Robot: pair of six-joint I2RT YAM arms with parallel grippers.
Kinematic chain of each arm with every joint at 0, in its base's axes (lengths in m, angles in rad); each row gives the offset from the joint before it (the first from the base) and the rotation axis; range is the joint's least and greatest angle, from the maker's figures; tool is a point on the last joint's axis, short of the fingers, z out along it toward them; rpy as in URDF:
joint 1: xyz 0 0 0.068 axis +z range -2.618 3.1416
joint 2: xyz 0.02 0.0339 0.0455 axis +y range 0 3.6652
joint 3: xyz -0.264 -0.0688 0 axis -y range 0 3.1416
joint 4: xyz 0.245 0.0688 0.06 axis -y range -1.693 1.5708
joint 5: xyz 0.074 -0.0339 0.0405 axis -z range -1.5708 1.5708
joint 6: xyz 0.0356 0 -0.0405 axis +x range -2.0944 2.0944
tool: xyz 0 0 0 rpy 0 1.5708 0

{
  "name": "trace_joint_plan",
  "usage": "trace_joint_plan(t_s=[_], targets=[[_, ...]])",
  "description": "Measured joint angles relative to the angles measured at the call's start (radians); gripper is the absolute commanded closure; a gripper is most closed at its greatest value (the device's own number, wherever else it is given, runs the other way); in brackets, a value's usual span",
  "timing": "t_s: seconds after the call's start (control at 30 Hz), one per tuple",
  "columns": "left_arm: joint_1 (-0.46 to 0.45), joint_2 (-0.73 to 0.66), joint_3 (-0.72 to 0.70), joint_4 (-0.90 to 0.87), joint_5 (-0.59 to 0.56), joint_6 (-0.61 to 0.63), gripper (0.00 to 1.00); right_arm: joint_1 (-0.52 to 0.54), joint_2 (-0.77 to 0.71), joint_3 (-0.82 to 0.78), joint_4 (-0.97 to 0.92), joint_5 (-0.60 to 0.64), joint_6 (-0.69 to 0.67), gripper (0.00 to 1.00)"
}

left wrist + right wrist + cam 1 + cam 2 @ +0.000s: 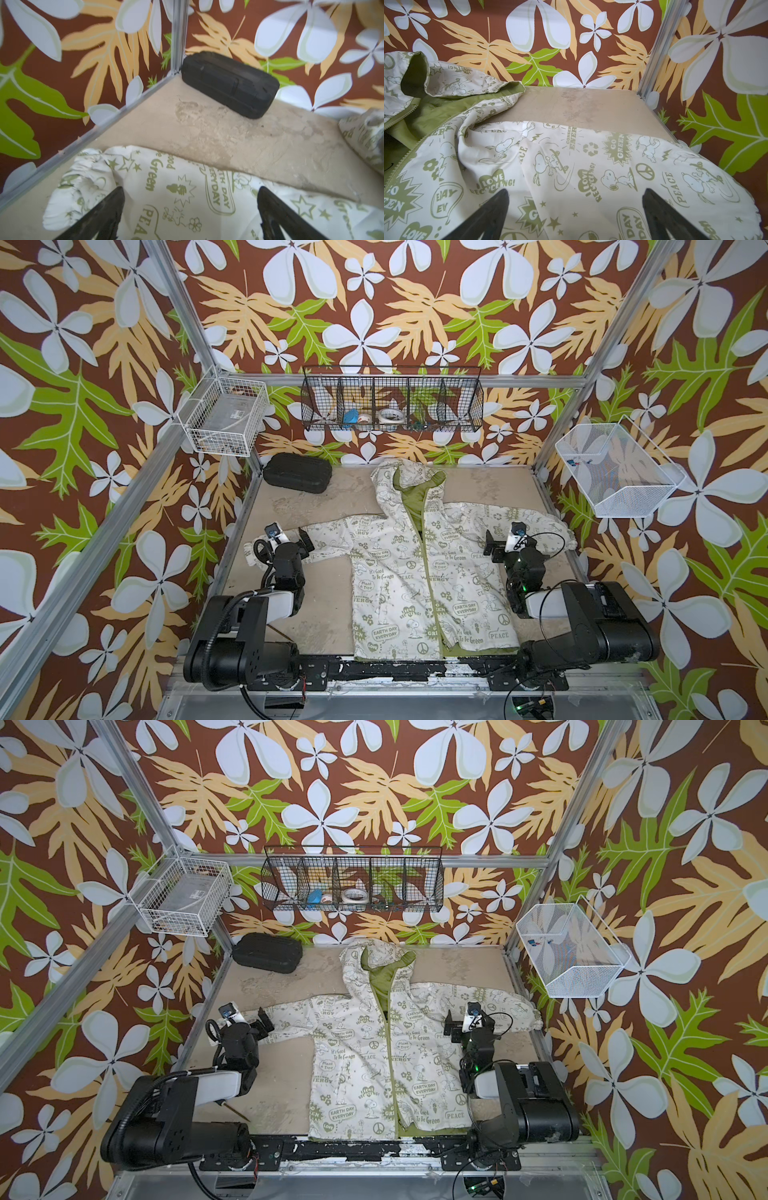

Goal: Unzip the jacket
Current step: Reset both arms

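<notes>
Jacket [415, 572] lying flat mid-desk [324, 605], hood pointing at back wall, sleeves spreading to both sides, green lining showing at neck. Left pincer [306, 540] hanging over 1 sleeve, fingers [116, 203] standing apart, gripping nothing. Right pincer [490, 542] hanging over other sleeve, likewise apart, empty. Black case [297, 473] sitting in back corner.
</notes>
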Motion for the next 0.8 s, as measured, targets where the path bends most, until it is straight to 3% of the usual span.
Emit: trace_joint_plan(t_s=[0.07, 0.17, 0.2, 0.27, 0.8], targets=[[-0.04, 0.038, -0.072, 0.14, 0.043, 0.053, 0.01, 0.0, 0.0, 0.003, -0.005, -0.001, -0.009, 0.0], [-0.044, 0.061, -0.106, 0.196, 0.038, 0.083, 0.1, 0.0, 0.0, 0.003, -0.005, -0.003, -0.011, 0.0], [-0.045, 0.061, -0.101, 0.226, 0.042, 0.092, 0.01, 0.0, 0.0, 0.003, -0.005, -0.003, -0.011, 0.0], [-0.048, 0.066, -0.1, 0.285, 0.049, 0.105, 0.0, 0.0, 0.0, 0.003, -0.005, -0.004, -0.011, 0.0], [-0.076, 0.068, -0.116, 0.364, 0.024, 0.135, 0.0, 0.0, 0.006, 0.013, -0.006, -0.008, -0.013, 0.0]])
